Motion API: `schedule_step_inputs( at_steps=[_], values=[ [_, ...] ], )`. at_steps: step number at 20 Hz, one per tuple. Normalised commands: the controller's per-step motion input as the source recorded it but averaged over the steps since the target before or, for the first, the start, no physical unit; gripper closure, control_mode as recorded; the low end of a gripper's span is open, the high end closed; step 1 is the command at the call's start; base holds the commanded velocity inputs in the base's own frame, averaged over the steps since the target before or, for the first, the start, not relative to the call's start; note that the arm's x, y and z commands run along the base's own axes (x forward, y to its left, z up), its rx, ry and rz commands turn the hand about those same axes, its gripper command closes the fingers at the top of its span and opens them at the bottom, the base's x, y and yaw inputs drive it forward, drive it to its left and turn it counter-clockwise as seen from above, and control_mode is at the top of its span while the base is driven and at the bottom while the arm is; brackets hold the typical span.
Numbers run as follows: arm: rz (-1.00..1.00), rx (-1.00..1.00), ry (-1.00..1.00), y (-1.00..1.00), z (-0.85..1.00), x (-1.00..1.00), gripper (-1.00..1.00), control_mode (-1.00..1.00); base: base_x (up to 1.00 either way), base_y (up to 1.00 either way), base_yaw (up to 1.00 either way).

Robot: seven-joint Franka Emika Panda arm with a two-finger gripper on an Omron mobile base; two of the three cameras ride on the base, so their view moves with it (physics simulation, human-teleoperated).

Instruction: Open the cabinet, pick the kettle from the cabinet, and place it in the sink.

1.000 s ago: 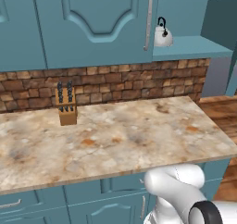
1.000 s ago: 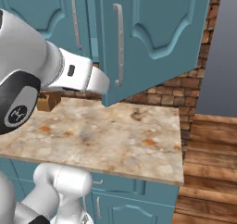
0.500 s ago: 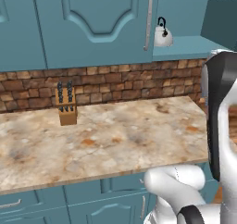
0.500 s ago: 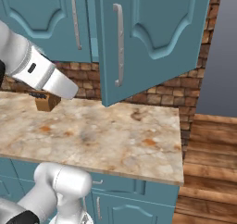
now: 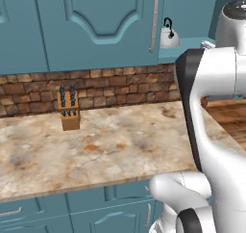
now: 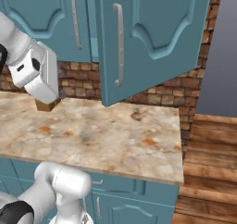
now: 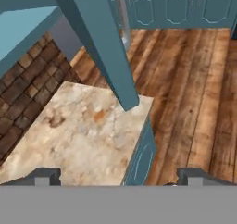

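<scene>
The cabinet's right door (image 6: 157,38) stands swung open over the counter, its silver handle (image 6: 119,45) facing me. Its left door (image 5: 96,25) is closed. The kettle (image 5: 168,34), silvery-white with a black loop handle, sits upright on the open cabinet's shelf, right of the closed door's handle. My arm (image 5: 211,111) rises at the right, below and beside the kettle. In the hand view my gripper (image 7: 120,177) is open with nothing between its fingertips (image 7: 44,176); it looks down past the open door's edge (image 7: 99,52) at the counter's right end. The sink is out of view.
A wooden knife block (image 5: 68,111) stands on the beige marbled counter (image 5: 96,150) against the brick backsplash (image 5: 110,90). The counter ends at the right above a wooden floor (image 7: 194,79). Teal base cabinets (image 6: 134,200) run below.
My arm has swung further into the left base view from the right, and its upper link has shifted in the right base view. The kettle and the door have not moved.
</scene>
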Motion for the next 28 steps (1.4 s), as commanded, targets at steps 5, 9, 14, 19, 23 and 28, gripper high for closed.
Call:
schedule_step_inputs(
  at_steps=[5, 9, 14, 19, 23, 28],
  values=[
    [-0.45, 0.11, -0.21, 0.06, -0.13, 0.41, -1.0, -1.0, 0.0, 0.0, 0.0],
    [-0.45, 0.04, -0.26, 0.0, -0.14, 0.36, -1.0, -1.0, 0.0, 0.0, 0.0],
    [-0.46, 0.0, -0.22, -0.09, -0.15, 0.29, -1.0, -1.0, 0.0, 0.0, 0.0],
    [-0.48, 0.0, -0.19, -0.16, -0.1, 0.23, -1.0, -1.0, 0.0, 0.0, 0.0],
    [-0.45, 0.0, -0.19, -0.24, -0.02, 0.17, -1.0, -1.0, 0.0, 0.0, 0.0],
    [-0.39, 0.0, -0.11, -0.28, 0.04, 0.17, -1.0, -1.0, 0.0, 0.0, 0.0]
  ],
)
